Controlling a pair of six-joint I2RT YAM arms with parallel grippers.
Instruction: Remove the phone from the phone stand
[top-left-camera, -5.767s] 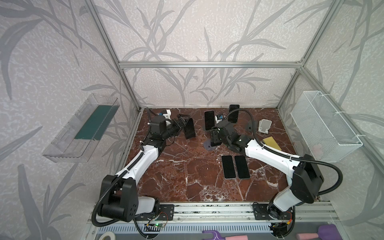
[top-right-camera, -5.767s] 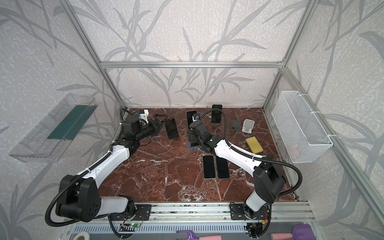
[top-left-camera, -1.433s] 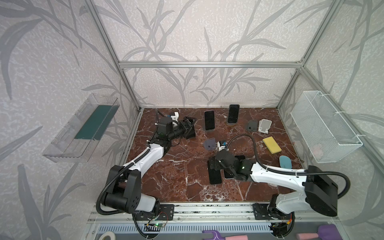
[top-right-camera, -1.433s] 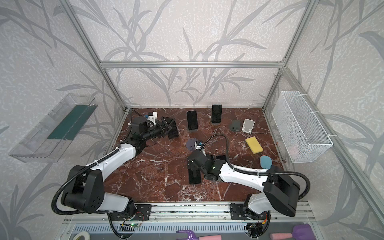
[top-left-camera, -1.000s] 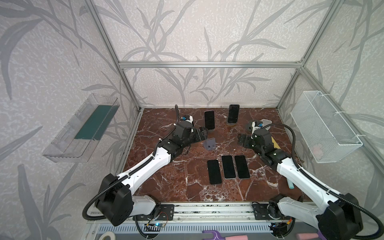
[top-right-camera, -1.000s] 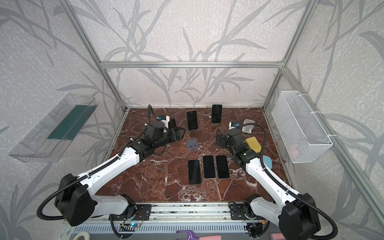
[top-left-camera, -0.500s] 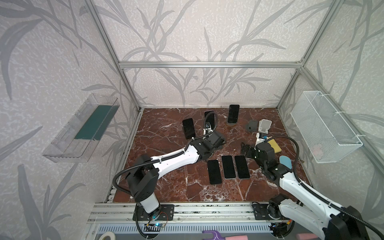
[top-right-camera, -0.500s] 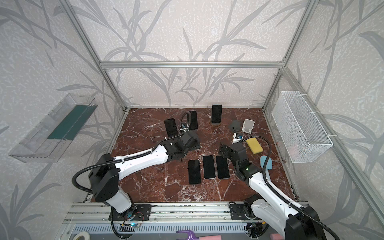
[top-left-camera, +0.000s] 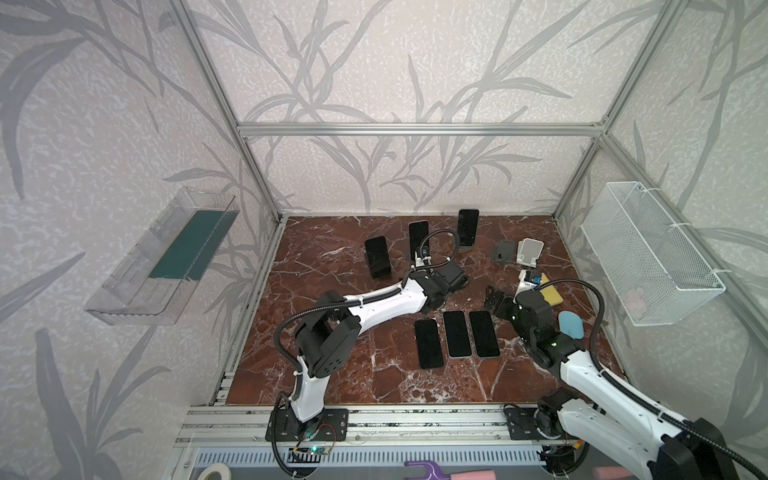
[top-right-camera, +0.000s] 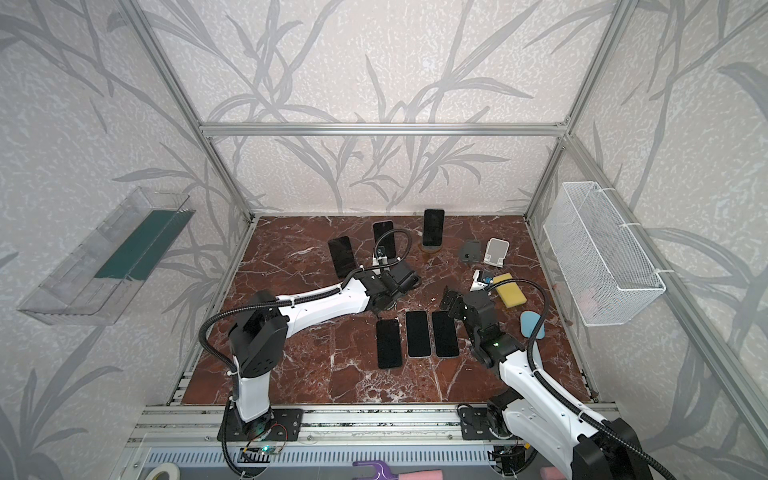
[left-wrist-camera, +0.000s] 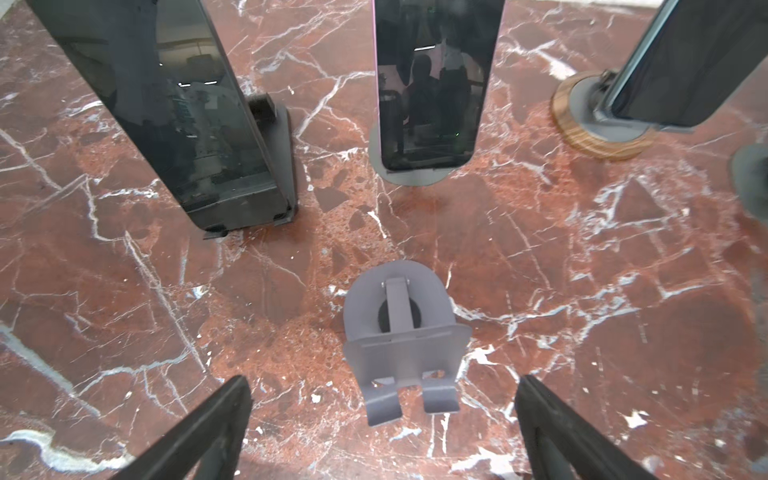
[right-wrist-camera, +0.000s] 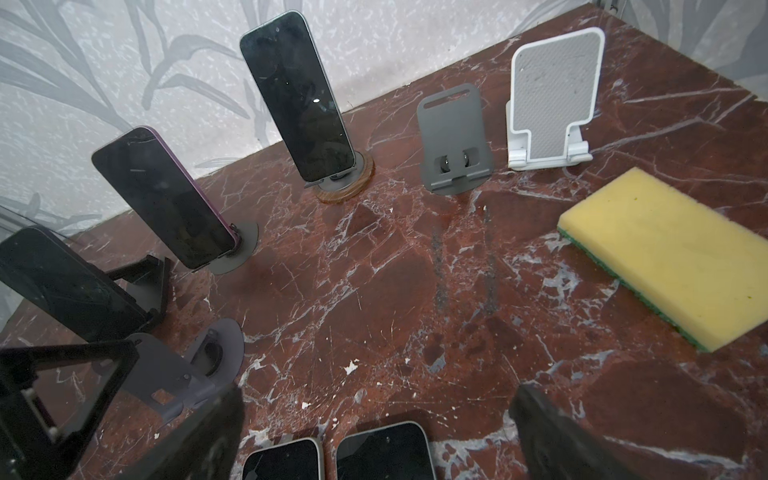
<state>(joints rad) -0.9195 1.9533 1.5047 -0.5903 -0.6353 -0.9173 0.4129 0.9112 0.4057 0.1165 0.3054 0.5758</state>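
**Third phone down, three still propped**

The marble table (top-left-camera: 316, 374) now carries a row of three flat phones (top-left-camera: 457, 333) at the front, where a few seconds back we counted two. The leftmost phone (top-left-camera: 429, 343) is the new arrival.

The right arm has pulled away from it. The right gripper (right-wrist-camera: 378, 399) hangs over the far end of the row, jaws spread, nothing between them.

The left arm has swung in from the back left corner. The left gripper (left-wrist-camera: 382, 386) hovers over the empty grey stand (left-wrist-camera: 401, 320), jaws spread wide and clear of it.

Behind that stand three phones remain propped:
- one on the black folding stand (left-wrist-camera: 282, 166)
- the purple-edged phone (left-wrist-camera: 424, 83) on a round grey base
- one on the wood-ringed stand (left-wrist-camera: 598, 124)

We judge the job about half done. The purple-edged phone sits straight ahead of the left gripper, the likely next pick.
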